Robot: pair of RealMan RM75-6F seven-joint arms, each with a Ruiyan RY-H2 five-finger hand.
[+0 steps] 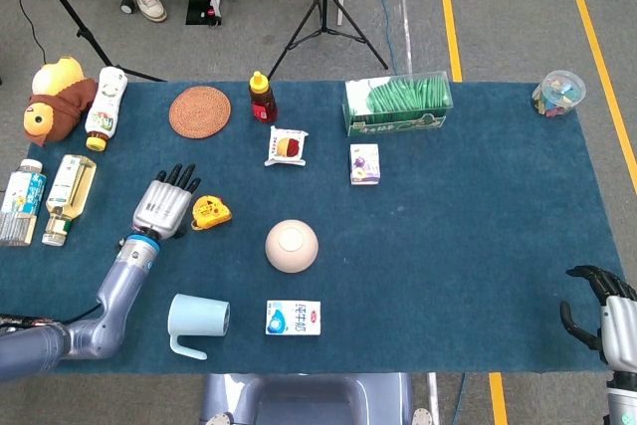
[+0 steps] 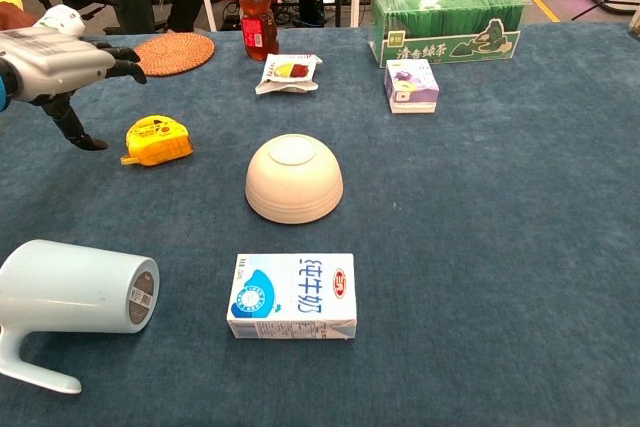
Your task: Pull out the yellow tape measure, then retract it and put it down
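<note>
The yellow tape measure (image 1: 212,212) (image 2: 158,140) lies flat on the blue table cloth, left of the bowl, with its tape drawn in. My left hand (image 1: 165,205) (image 2: 68,65) hovers just to its left, fingers spread, holding nothing and apart from the tape measure. My right hand (image 1: 609,318) hovers at the table's near right corner with fingers loosely curled and nothing in it; the chest view does not show it.
A cream bowl (image 2: 294,177) sits upside down mid-table, a milk carton (image 2: 292,296) in front of it, a pale blue mug (image 2: 72,291) on its side at the near left. Bottles (image 1: 70,184) line the left edge; a woven coaster (image 1: 199,110) and honey bottle (image 1: 263,98) stand behind.
</note>
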